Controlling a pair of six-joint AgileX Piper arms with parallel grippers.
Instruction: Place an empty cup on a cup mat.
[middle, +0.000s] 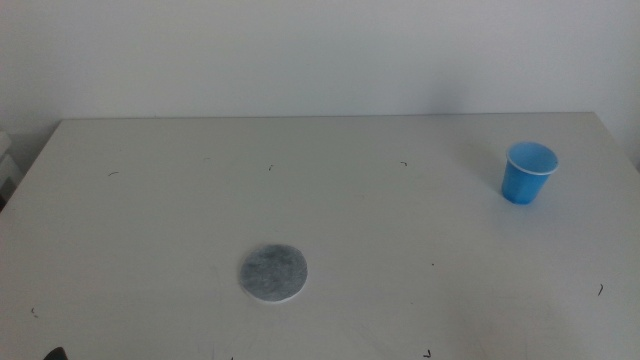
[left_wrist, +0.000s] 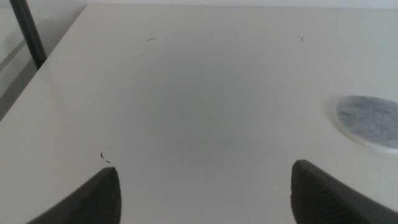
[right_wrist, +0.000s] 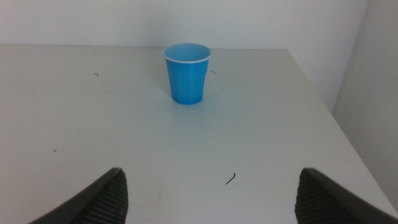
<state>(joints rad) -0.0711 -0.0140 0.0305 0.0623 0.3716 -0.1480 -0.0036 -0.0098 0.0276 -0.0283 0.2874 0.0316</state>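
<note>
The blue cup (middle: 528, 172) stands upright and empty at the table's far right; it also shows in the right wrist view (right_wrist: 186, 73), well ahead of the jaws. The grey round cup mat (middle: 273, 273) lies flat near the table's front centre-left; the left wrist view shows part of it (left_wrist: 370, 121) off to one side. My left gripper (left_wrist: 202, 190) is open over bare table, empty. My right gripper (right_wrist: 211, 190) is open and empty, some distance short of the cup. In the middle view neither arm shows, only a dark tip at the bottom left edge.
The white table (middle: 400, 230) has small dark specks on it. A dark pole (left_wrist: 28, 34) stands beyond the table's left edge. The table's right edge (right_wrist: 329, 112) runs close to the cup. A white wall is behind.
</note>
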